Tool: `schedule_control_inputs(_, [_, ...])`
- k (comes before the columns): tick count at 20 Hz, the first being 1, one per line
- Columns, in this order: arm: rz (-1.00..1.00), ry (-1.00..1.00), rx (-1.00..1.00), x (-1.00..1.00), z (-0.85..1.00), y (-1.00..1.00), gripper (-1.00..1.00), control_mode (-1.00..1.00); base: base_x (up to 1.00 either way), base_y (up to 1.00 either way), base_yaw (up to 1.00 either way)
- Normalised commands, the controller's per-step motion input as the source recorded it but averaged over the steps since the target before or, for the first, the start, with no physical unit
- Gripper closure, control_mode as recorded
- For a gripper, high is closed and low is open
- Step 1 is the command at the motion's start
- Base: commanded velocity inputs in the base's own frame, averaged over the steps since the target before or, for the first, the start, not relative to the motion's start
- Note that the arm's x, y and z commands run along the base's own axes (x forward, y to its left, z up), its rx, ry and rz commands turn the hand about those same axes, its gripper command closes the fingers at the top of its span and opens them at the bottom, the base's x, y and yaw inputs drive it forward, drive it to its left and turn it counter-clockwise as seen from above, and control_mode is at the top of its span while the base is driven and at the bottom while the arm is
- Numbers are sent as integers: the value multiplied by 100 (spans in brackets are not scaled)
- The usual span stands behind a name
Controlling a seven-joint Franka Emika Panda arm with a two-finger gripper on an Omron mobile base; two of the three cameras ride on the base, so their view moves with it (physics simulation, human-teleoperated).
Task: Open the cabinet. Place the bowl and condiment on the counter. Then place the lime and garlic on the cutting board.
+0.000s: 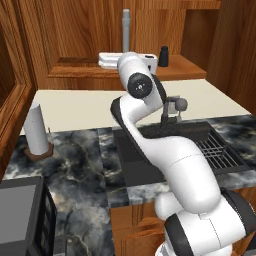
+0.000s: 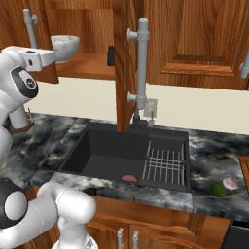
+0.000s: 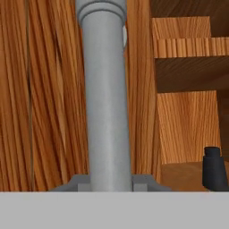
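In the left base view a white paper-towel roll (image 1: 37, 129) stands on the counter (image 1: 85, 165) at the left. Right of it, the arm reaches up to the open cabinet (image 1: 90, 30), where a grey bar handle (image 1: 126, 27) rises from the hand. Further right the condiment (image 1: 163, 56) stands upright on the cabinet shelf. The hand view brings that handle close: it runs straight up from between the fingers (image 3: 144, 182), which are closed on it, with the black bottle at the lower right. The right base view adds what the other two lack. At its left the bowl (image 2: 64, 46) sits on the shelf just beside the hand. Next, the condiment is half hidden behind the edge of a door that swings out towards the camera. Below lies the dark sink (image 2: 112, 158) with its rack (image 2: 165, 165). At the far right the lime (image 2: 218, 189) and garlic (image 2: 230, 183) lie just beside each other on the counter. The cutting board (image 2: 245, 168) shows at the picture's edge, apart from both.
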Motion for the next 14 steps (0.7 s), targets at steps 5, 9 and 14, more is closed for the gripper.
schedule_control_inputs(5, [0, 0, 0, -33, 0, 0, 100, -100, 0, 0, 0])
schedule_control_inputs(9, [0, 0, 0, -38, 0, 2, 100, -100, 0, 0, 0])
schedule_control_inputs(14, [0, 0, 0, -41, 0, 9, 100, -100, 0, 0, 0])
